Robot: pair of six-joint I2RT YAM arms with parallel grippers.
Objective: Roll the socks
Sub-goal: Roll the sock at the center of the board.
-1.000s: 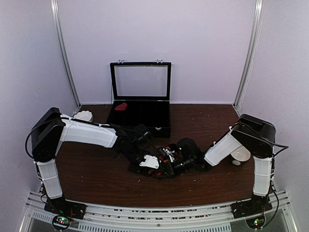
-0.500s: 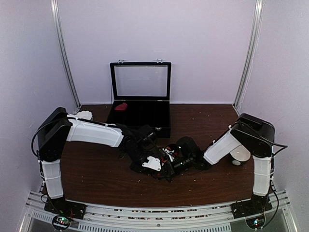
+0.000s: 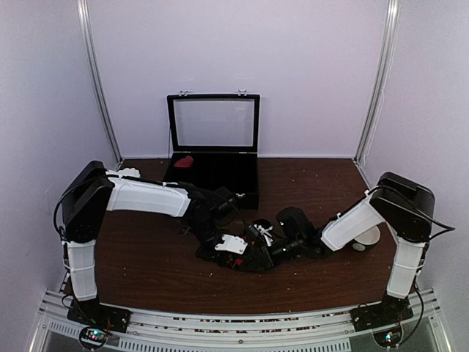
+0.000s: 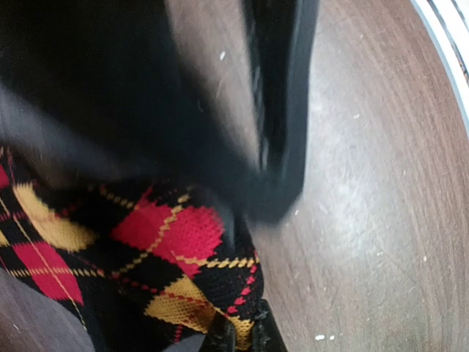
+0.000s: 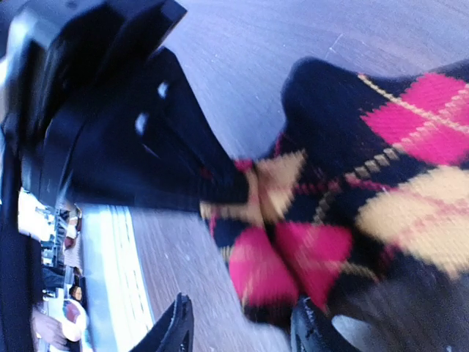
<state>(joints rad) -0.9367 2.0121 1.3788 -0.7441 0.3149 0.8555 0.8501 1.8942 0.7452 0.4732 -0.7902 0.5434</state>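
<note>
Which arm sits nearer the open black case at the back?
Left. The left arm has its forearm running just in front of the case and its front wall; the right arm reaches in from the right side, ending farther forward at the argyle sock.

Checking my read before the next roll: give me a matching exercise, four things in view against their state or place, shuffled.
Things:
1. left hand
2. right hand
3. black case
4. red item

States or places:
A. in the case's back left corner
B. open, at the argyle sock
C. shut on the argyle sock
D. lid up, at the far side of the table

Pairs: 1-C, 2-B, 3-D, 4-A.
</note>
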